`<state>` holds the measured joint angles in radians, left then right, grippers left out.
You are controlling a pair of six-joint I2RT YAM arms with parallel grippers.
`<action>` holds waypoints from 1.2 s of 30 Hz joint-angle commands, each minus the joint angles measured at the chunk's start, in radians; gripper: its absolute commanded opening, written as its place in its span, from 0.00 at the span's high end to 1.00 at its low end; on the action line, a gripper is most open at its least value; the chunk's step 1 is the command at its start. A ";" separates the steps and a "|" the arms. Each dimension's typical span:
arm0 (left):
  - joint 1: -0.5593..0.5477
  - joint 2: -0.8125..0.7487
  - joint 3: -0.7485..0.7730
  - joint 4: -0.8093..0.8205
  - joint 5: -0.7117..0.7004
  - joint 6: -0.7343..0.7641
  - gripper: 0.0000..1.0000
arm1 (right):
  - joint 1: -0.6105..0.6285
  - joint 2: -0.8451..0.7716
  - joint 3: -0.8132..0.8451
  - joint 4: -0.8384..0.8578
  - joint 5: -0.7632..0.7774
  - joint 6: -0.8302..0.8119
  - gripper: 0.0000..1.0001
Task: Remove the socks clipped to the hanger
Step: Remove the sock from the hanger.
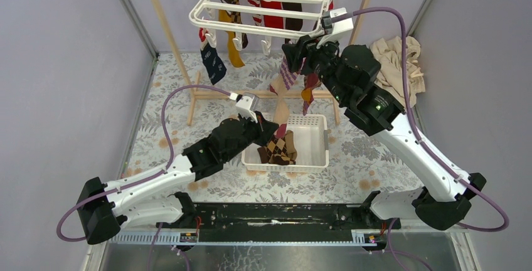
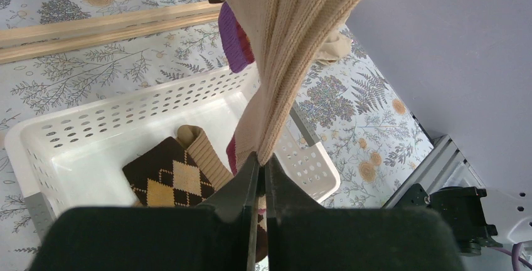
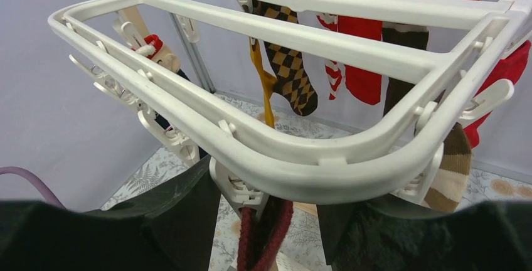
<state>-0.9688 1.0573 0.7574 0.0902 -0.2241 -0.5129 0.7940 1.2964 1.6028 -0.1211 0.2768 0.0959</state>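
Socks (image 3: 290, 75) mostly hang clipped under the hanger (image 1: 263, 9) at twelve o'clock. The left tool (image 2: 259, 174), pinched tight on a tan sock (image 2: 285, 51), pulls it taut over the basket (image 1: 317, 158), its other end still clipped to the hanger. The right tool (image 3: 270, 221), jaws apart, brackets a dark red sock (image 3: 260, 241) at the hanger's five o'clock corner, likely to squeeze the clip open.

1 hanger (image 1: 251, 27), 1 basket (image 1: 313, 152) and 1 beige cloth (image 1: 395, 64) were there. Socks (image 1: 213, 64): approx. 12, exact no. unclear due to overlap.
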 commanded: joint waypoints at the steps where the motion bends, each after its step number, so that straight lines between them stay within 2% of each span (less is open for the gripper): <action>1: -0.005 -0.002 0.004 0.040 0.009 0.015 1.00 | 0.011 0.006 0.048 0.064 0.022 0.007 0.41; 9: -0.005 0.006 -0.002 0.045 0.010 0.016 1.00 | 0.009 -0.003 0.038 0.088 0.029 0.008 0.48; 17: -0.005 0.011 -0.007 0.051 0.015 0.014 1.00 | 0.011 -0.014 0.021 0.100 0.019 0.008 0.70; 20: -0.005 0.009 -0.012 0.051 0.014 0.012 1.00 | 0.010 -0.018 0.013 0.102 0.016 0.008 0.75; 23: -0.006 0.006 -0.014 0.052 0.017 0.008 1.00 | 0.010 -0.022 0.006 0.104 0.014 0.008 0.85; 25: -0.005 0.004 -0.015 0.054 0.021 0.007 1.00 | 0.011 -0.019 0.010 0.093 0.015 0.008 0.81; 26: -0.005 0.004 -0.015 0.053 0.022 0.008 1.00 | 0.011 -0.018 0.012 0.087 0.014 0.010 0.71; 28: -0.005 0.004 -0.007 0.046 0.026 0.008 1.00 | 0.011 -0.018 0.008 0.078 0.013 0.013 0.46; 29: -0.005 0.003 -0.006 0.042 0.028 0.008 1.00 | 0.010 -0.022 0.001 0.076 0.015 0.015 0.40; 32: -0.005 0.000 0.001 0.035 0.038 0.010 1.00 | 0.011 -0.044 -0.039 0.067 0.020 0.027 0.27; 36: -0.005 0.002 0.013 0.019 0.068 0.004 1.00 | 0.010 -0.099 -0.131 0.028 0.031 0.056 0.22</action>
<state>-0.9688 1.0649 0.7486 0.0967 -0.1898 -0.5129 0.7948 1.2667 1.5356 -0.0868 0.2798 0.1215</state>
